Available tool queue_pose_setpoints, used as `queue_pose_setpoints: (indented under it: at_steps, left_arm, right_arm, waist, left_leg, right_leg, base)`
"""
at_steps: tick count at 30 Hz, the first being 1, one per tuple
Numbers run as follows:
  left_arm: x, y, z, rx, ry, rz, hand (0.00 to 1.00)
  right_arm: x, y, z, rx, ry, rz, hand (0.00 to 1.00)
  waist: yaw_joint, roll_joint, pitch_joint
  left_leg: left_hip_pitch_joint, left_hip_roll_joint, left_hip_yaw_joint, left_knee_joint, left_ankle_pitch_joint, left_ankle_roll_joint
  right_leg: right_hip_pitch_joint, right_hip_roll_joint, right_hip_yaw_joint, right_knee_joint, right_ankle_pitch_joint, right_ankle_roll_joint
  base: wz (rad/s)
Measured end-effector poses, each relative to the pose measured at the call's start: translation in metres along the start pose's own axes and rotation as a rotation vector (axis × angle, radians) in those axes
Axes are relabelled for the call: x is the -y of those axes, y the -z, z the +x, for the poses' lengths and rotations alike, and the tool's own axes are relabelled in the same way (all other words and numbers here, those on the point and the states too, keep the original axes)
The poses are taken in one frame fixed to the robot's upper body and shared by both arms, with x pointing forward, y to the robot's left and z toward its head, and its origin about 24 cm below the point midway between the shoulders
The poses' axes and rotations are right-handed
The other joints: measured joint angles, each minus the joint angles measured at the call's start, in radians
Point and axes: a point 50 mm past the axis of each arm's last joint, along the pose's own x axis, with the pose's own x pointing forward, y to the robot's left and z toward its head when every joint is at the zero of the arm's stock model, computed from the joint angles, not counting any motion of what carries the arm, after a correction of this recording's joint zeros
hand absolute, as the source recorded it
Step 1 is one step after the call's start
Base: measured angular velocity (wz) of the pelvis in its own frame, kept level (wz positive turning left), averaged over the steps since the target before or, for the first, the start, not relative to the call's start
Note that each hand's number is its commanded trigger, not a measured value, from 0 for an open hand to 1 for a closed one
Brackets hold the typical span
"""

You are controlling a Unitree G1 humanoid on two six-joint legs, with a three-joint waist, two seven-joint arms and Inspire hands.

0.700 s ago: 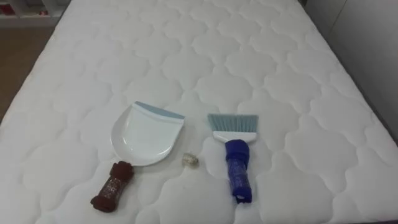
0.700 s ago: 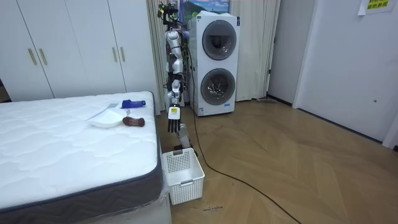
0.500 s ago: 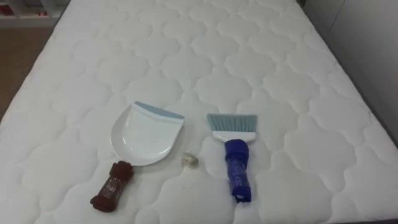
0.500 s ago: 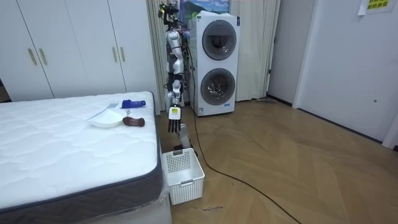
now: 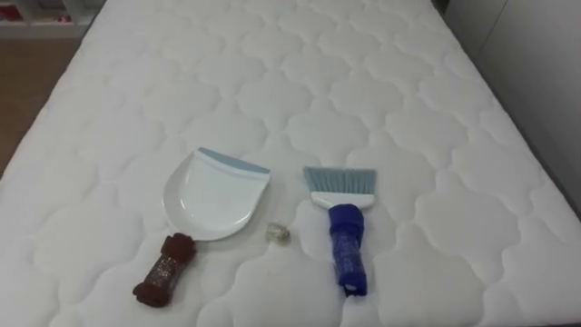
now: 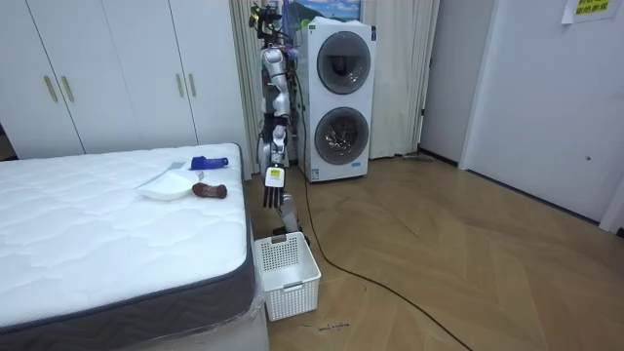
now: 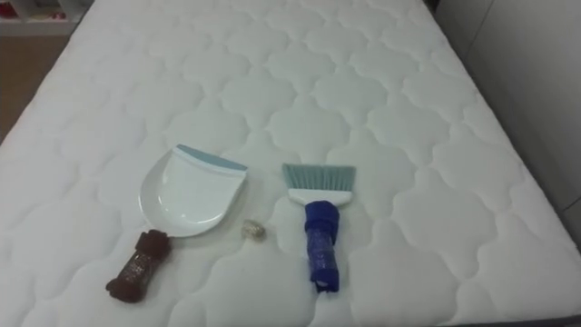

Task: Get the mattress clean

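**Change of state.** Nothing on the bed [image 5: 381, 82] is moving. The dustpan [image 5: 216, 195], the brush [image 5: 345, 227] and the small scrap [image 5: 278, 233] are lying where they lay a moment earlier. Only the head camera is drifting a trifle. The robot is standing at the bed's edge, near the white basket [image 6: 287, 273] on the floor. Its left robot hand [image 6: 274, 198] is hanging at its side, released and holding nothing, as far as the room view allows. Judgement: sweeping is not yet beginning, and both tools are waiting to be picked up.

**Position of parts.** The scrap is resting on the mattress between the dustpan and the brush handle, just beside the pan's rounded rear edge and apart from both tools.

**Materials and shapes.**
- Dustpan: smooth, hard white shell, probably plastic. It is rounded at the rear, with a straight pale-blue lip facing away from the robot and a stubby brown handle.
- Brush: fan of pale-blue bristles in a white ferrule, on a thick blue grip.
- Scrap: small, crumpled, beige.
- Mattress: white, soft, quilted in a curved pattern. The seams are likely to be catching debris.
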Motion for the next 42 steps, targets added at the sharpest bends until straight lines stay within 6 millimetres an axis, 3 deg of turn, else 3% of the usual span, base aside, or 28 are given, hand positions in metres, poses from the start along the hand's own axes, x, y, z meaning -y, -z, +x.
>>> queue_pose_setpoints:
  at_steps: [6, 16, 24, 28, 34, 42]
  left_arm:
    - [-0.016, -0.032, 0.001, 0.144, -0.133, -0.139, 0.00]
    - [-0.050, -0.108, -0.017, 0.512, -0.339, -0.402, 0.00]
    - [-0.055, -0.124, -0.025, 0.596, -0.373, -0.426, 0.00]
    - [-0.060, -0.146, -0.038, 0.727, -0.374, -0.436, 0.00]
    - [-0.051, -0.178, -0.047, 0.834, -0.314, -0.398, 0.00]
    - [-0.042, -0.187, -0.050, 0.862, -0.266, -0.367, 0.00]
  right_arm:
    - [0.002, -0.005, 0.000, 0.055, 0.022, -0.006, 0.00]
    - [0.007, -0.010, 0.000, 0.100, 0.033, 0.029, 0.00]
    - [0.013, -0.010, 0.000, 0.108, 0.035, 0.018, 0.00]
    - [0.013, -0.011, 0.000, 0.114, 0.009, 0.015, 0.00]
    - [0.014, -0.020, 0.000, 0.136, -0.005, 0.014, 0.00]
    - [0.015, -0.021, 0.001, 0.137, -0.006, 0.012, 0.00]
  waist:
    - [-0.006, 0.002, 0.0003]
    - [0.002, 0.008, 0.0019]
    - [-0.013, 0.015, -0.0007]
    - [-0.017, 0.014, -0.0008]
    - [-0.019, 0.016, -0.0008]
    - [-0.046, 0.014, 0.0019]
  left_leg:
    - [-0.001, 0.000, -0.006, -0.006, 0.000, 0.000]
    - [-0.002, 0.000, -0.001, -0.006, 0.000, 0.000]
    - [-0.004, 0.002, -0.005, -0.007, 0.000, 0.000]
    - [-0.017, 0.002, -0.005, -0.004, 0.000, 0.000]
    - [-0.071, 0.005, -0.003, 0.003, 0.002, 0.003]
    - [-0.087, 0.005, -0.002, -0.002, 0.003, 0.003]
  right_leg:
    - [0.007, 0.001, -0.012, -0.007, 0.005, 0.001]
    - [0.005, 0.004, 0.001, -0.016, 0.013, 0.004]
    - [0.002, 0.006, 0.001, -0.016, 0.013, 0.004]
    - [-0.007, 0.005, 0.000, -0.016, 0.014, 0.003]
    - [-0.061, 0.008, 0.000, -0.015, 0.027, -0.002]
    - [-0.072, 0.010, 0.003, -0.023, 0.028, -0.001]
  base:
    - [0.04]
    - [-0.03]
    - [0.01]
    - [0.00]
    - [-0.02]
    - [-0.01]
